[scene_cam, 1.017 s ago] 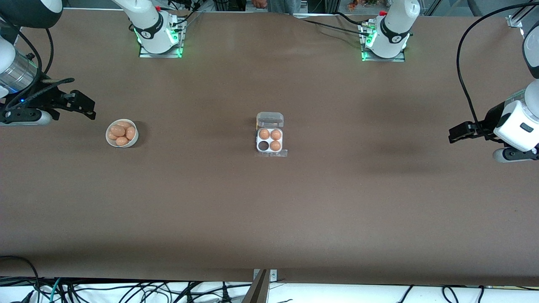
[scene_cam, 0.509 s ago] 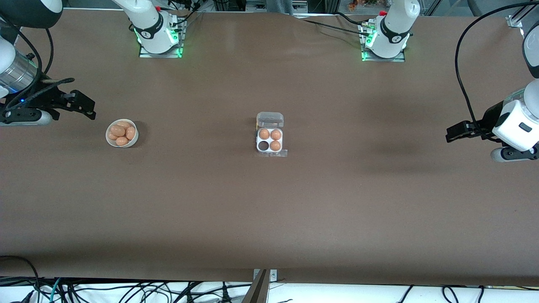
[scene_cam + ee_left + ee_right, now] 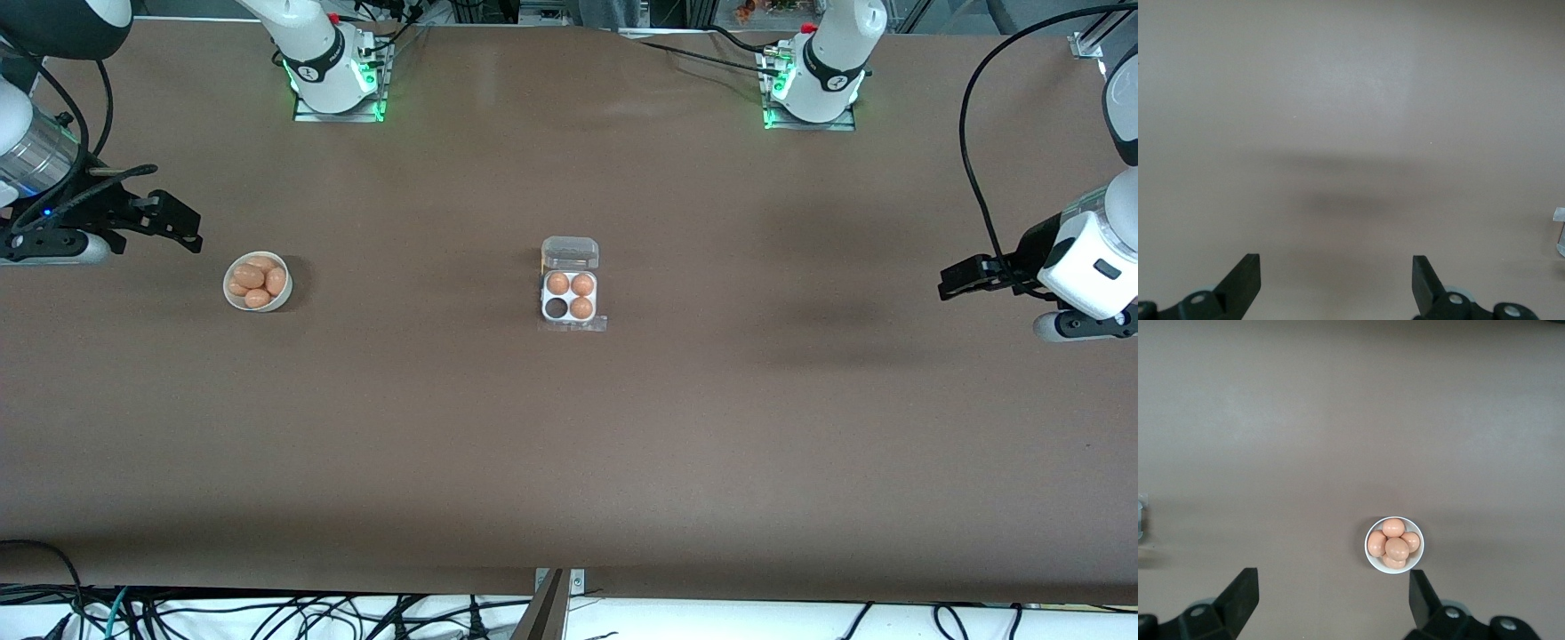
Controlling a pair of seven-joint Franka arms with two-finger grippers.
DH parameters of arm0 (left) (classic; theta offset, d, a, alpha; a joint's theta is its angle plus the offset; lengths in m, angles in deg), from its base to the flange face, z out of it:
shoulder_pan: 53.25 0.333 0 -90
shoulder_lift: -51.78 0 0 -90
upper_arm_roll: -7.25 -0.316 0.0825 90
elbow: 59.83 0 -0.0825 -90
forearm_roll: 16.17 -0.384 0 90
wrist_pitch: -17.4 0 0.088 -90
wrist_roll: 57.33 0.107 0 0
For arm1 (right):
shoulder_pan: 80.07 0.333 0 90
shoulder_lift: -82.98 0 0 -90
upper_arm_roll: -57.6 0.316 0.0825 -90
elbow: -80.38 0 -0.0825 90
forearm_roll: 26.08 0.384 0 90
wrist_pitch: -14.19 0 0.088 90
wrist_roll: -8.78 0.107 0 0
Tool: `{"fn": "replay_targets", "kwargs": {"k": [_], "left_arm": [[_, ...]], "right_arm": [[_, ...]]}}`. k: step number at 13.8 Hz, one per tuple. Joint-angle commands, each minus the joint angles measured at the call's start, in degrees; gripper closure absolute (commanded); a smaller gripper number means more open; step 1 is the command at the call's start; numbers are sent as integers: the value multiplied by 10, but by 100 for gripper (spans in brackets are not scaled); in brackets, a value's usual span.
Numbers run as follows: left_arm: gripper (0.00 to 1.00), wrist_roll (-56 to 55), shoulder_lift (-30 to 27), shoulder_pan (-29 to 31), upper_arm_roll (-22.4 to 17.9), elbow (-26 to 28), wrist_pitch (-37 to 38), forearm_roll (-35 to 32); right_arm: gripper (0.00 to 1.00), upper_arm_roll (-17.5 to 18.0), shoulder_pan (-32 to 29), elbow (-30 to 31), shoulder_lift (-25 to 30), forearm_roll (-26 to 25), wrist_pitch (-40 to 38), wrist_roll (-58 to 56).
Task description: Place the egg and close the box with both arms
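Observation:
The box [image 3: 569, 296] sits mid-table with its clear lid [image 3: 570, 253] open, on the side farther from the front camera. Three light-brown eggs fill three cells; one cell [image 3: 556, 308] is empty. More eggs [image 3: 250, 276] lie in a round white bowl [image 3: 267, 307] toward the right arm's end, and they also show in the right wrist view [image 3: 1395, 548]. My right gripper [image 3: 188, 233] is open and empty, in the air beside the bowl [image 3: 1373, 561]. My left gripper [image 3: 948, 286] is open and empty over bare table at the left arm's end. In the wrist views, both the right gripper [image 3: 1331, 597] and the left gripper [image 3: 1336, 280] show spread fingers.
The brown table [image 3: 569, 444] stretches wide around the box and the bowl. The two arm bases [image 3: 333, 80] stand along the edge farthest from the front camera. A corner of the box shows at the edge of the left wrist view [image 3: 1559, 230].
My left gripper has drifted slightly toward the box. The right arm, the bowl and the box have not moved.

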Motion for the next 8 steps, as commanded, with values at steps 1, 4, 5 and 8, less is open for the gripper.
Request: {"fn": "replay_targets", "kwargs": {"k": [1,4,5,8], "left_arm": [[0,14,7,4,2,-16,12,6],[0,14,18,3,2,-17,10,4],[0,14,23,4,2,-17,8,4],[0,14,29,4,0,-17,7,3]], "right_arm": [[0,3,-2,-6,1,-9,-8,-5],[0,3,-2,-6,1,-9,-7,-5],[0,3,-2,-6,0,-9,-7,-5],[0,3,-6,-6,-20,-18,-7,-6]]}}
